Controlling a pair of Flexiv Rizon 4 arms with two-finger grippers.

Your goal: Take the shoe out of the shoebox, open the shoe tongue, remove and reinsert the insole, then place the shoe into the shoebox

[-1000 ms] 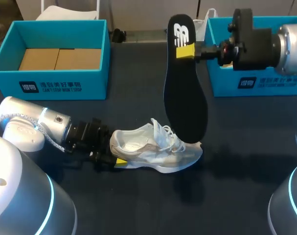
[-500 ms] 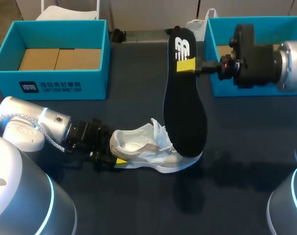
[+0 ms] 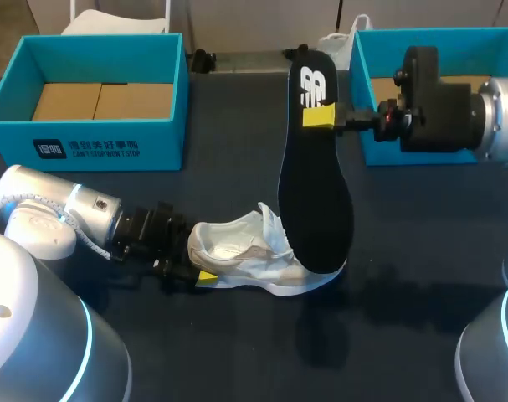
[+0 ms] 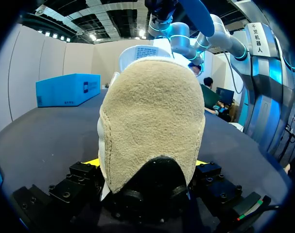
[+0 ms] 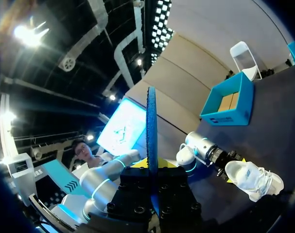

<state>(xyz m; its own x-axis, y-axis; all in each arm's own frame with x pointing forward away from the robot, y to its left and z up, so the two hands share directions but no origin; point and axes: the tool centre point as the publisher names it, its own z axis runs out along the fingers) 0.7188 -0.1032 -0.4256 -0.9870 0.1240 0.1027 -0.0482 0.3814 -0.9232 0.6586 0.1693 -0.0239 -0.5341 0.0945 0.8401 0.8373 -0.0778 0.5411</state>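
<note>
Upright, insole (image 3: 315, 184) over shoe (image 3: 237, 255) (shoebox (image 3: 375, 149) wall near)

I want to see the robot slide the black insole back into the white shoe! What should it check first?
1. Right hand shut on the insole: ok, pinched near its upper end.
2. Left hand shut on the shoe: ok, clamped at the heel.
3. Shoe opening uncovered: ok in the head view.
4. Tongue pulled open: cannot tell, the insole hides it.
5. Insole's lower end at the opening: not ok, it hangs over the shoe's front.
</note>
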